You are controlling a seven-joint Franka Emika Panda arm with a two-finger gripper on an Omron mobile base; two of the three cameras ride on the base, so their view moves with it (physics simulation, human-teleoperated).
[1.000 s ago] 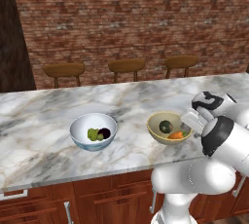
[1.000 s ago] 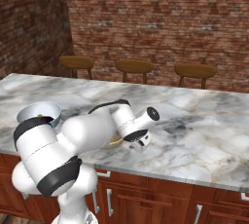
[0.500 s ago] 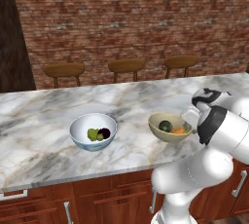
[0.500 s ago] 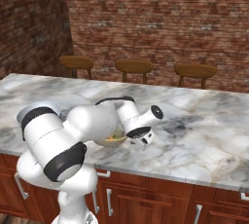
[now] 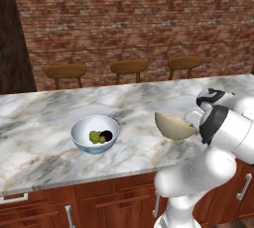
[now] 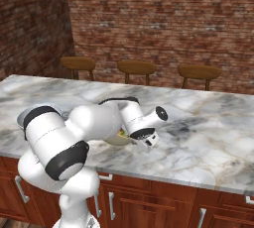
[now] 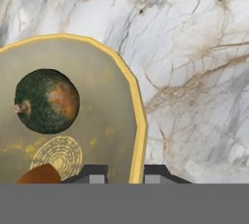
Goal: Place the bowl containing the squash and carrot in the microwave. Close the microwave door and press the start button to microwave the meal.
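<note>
Held just above a long marble table (image 5: 59, 118) is the tan bowl (image 5: 173, 126) with an olive-yellow rim, and on the table stands a white bowl (image 5: 95, 134) with a light-blue outside. The white bowl sits well apart from the tan bowl, on its left in the left base view, and holds two items, one yellow-green and lumpy, one dark purple. Inside the tan bowl the hand view shows one dark green round squash (image 7: 46, 101) and, just beside it toward the pincer, part of one orange carrot (image 7: 41, 175). In the left base view the tan bowl looks tilted and raised off the marble near the table's front edge.

Three round wooden stools (image 5: 128, 67) line the far side of the table, beyond the tan bowl, and a red brick wall (image 5: 139, 19) rises behind them. Dark wooden cabinet fronts with silver handles run beneath the table edge, below the tan bowl.

One white arm with dark joints bends forward over the table, its wrist turned down at the tan bowl's right side. The pincer (image 7: 124, 174) straddles the tan bowl's yellow rim, one fingertip inside the wall and one outside, closed narrowly on it.
</note>
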